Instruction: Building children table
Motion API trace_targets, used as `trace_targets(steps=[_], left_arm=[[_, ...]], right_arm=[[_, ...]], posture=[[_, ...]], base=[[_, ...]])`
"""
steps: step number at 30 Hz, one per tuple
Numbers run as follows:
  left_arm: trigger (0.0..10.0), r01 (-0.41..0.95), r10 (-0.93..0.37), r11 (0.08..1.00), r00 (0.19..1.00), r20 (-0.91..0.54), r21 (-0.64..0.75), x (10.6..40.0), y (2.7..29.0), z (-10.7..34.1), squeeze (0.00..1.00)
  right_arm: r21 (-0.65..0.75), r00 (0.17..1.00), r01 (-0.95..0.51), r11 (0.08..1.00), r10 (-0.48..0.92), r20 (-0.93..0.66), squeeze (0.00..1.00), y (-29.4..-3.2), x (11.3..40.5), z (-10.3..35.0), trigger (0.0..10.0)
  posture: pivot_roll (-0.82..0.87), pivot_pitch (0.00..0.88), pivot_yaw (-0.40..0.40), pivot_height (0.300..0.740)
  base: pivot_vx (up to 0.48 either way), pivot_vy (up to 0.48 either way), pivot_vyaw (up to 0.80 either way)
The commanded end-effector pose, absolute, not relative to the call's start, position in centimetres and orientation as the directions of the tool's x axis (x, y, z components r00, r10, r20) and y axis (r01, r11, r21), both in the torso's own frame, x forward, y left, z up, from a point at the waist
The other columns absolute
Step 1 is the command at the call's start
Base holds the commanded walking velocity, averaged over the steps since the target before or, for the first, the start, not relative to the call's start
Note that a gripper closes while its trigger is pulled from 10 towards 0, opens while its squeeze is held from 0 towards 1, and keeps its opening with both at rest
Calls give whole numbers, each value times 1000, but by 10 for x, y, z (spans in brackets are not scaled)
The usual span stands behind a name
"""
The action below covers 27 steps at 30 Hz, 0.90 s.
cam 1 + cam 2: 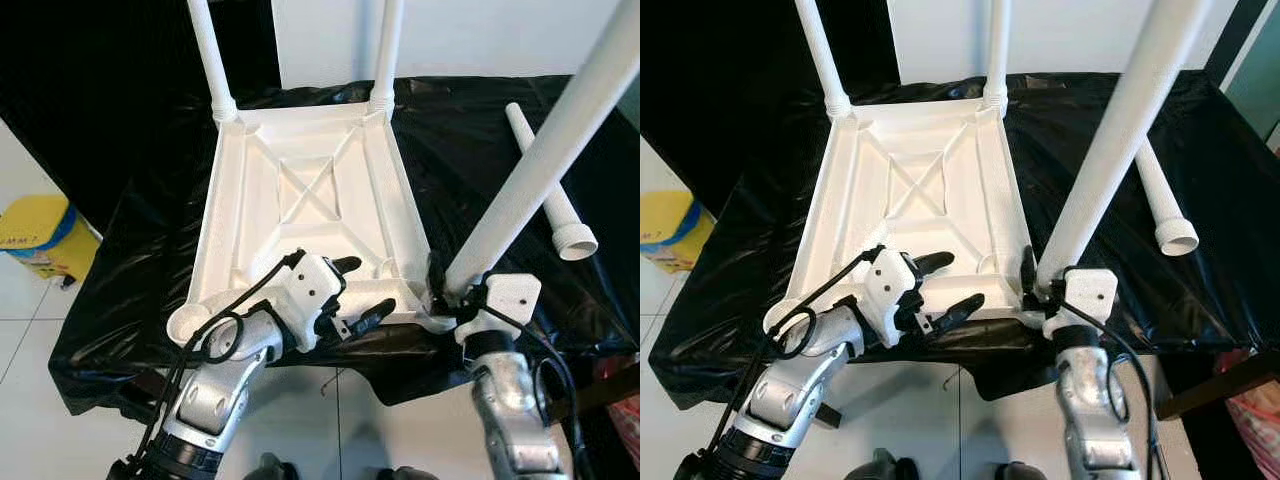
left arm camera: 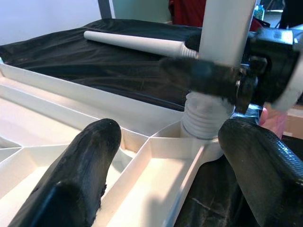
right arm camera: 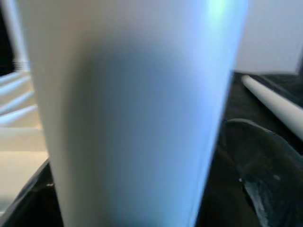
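Note:
A white table top [image 1: 310, 190] lies upside down on a black-covered surface. Two white legs [image 1: 212, 60] [image 1: 385, 50] stand in its far corners. A third leg [image 1: 540, 160] rises tilted from the near right corner socket [image 2: 203, 123], with my right gripper [image 1: 452, 288] open around its base; in the right wrist view that leg [image 3: 132, 113] is pressed close beside one finger [image 3: 265, 179]. My left gripper [image 1: 362, 290] is open over the near rim of the top, just left of that corner, holding nothing. A fourth leg [image 1: 1165, 205] lies loose on the sheet to the right.
The black sheet [image 1: 480, 130] drapes over the surface's edges. A yellow bin [image 1: 45, 235] stands on the white tiled floor at the left. A reddish bag [image 1: 625, 410] sits low at the right. A white wall is behind.

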<state>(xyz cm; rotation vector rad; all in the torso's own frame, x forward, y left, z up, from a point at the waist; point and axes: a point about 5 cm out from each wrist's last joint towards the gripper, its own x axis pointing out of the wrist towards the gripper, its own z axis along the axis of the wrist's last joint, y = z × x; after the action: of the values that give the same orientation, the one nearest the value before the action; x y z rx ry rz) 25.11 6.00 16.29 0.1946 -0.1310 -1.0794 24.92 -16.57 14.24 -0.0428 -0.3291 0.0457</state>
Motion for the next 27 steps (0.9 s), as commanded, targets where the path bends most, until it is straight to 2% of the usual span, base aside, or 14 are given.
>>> trace_targets(steps=[1, 2, 4, 5, 7, 11, 13, 17, 18, 20, 21, 22, 23, 27], left_arm=[[10000, 858, -878, 467, 478, 5, 215, 251, 59, 161, 0], [10000, 857, -878, 468, 478, 7, 214, 251, 58, 161, 0], [10000, 857, -878, 468, 478, 7, 214, 251, 58, 161, 0], [10000, 857, -878, 469, 479, 8, 213, 251, 58, 161, 0], [10000, 857, -878, 469, 479, 8, 213, 251, 58, 161, 0], [10000, 857, -878, 469, 478, 11, 212, 251, 57, 161, 0], [10000, 858, -879, 468, 476, 15, 213, 253, 56, 163, 0], [10000, 858, -880, 467, 474, 18, 214, 254, 55, 164, 0], [10000, 858, -881, 466, 473, 18, 215, 254, 55, 164, 0], [10000, 859, -881, 465, 473, 19, 215, 254, 55, 164, 0], [10000, 858, -881, 466, 473, 19, 215, 254, 55, 164, 0], [10000, 858, -881, 466, 473, 19, 215, 254, 55, 164, 0], [10000, 858, -880, 467, 474, 19, 215, 254, 55, 164, 0], [10000, 856, -879, 469, 477, 19, 216, 254, 55, 164, 0]], right_arm=[[-50, 942, -100, 994, 111, 316, 1000, -164, 249, 144, 10000], [-66, 936, -169, 983, 182, 303, 1000, -164, 250, 145, 10000], [-66, 936, -169, 983, 182, 303, 1000, -164, 250, 145, 10000], [-88, 928, -233, 968, 249, 278, 16, -164, 250, 145, 10000], [-88, 928, -233, 968, 249, 278, 16, -164, 250, 145, 10000], [-133, 903, -343, 930, 365, 228, 0, -167, 250, 143, 10000], [-191, 870, -436, 880, 466, 163, 0, -173, 253, 140, 10000], [-234, 853, -468, 852, 505, 131, 0, -184, 260, 143, 10000], [-240, 851, -472, 848, 509, 127, 0, -186, 262, 143, 8588], [-243, 850, -474, 846, 512, 125, 0, -188, 263, 144, 8588], [-249, 847, -479, 842, 518, 119, 0, -191, 265, 145, 3725], [-249, 847, -479, 842, 518, 119, 0, -191, 265, 145, 3725], [-253, 844, -485, 837, 524, 113, 0, -193, 266, 145, 235], [-258, 832, -509, 821, 546, 96, 0, -196, 268, 144, 0]], posture=[[-40, 99, 31, 740], [-43, 99, 32, 740], [-43, 99, 32, 740], [-45, 102, 31, 740], [-45, 102, 31, 740], [-51, 103, 33, 740], [-55, 102, 36, 740], [-55, 100, 37, 740], [-55, 100, 37, 740], [-55, 100, 37, 740], [-52, 100, 37, 740], [-52, 100, 37, 740], [-50, 100, 36, 740], [-49, 101, 36, 740]], base=[[0, 0, 0], [0, 0, 0], [0, 0, 0], [0, 0, 0], [0, 0, 0], [0, 0, 0], [0, 0, 0], [0, 0, 0], [0, 0, 0], [0, 0, 0], [0, 0, 0], [0, 0, 0], [0, 0, 0], [0, 0, 0]])
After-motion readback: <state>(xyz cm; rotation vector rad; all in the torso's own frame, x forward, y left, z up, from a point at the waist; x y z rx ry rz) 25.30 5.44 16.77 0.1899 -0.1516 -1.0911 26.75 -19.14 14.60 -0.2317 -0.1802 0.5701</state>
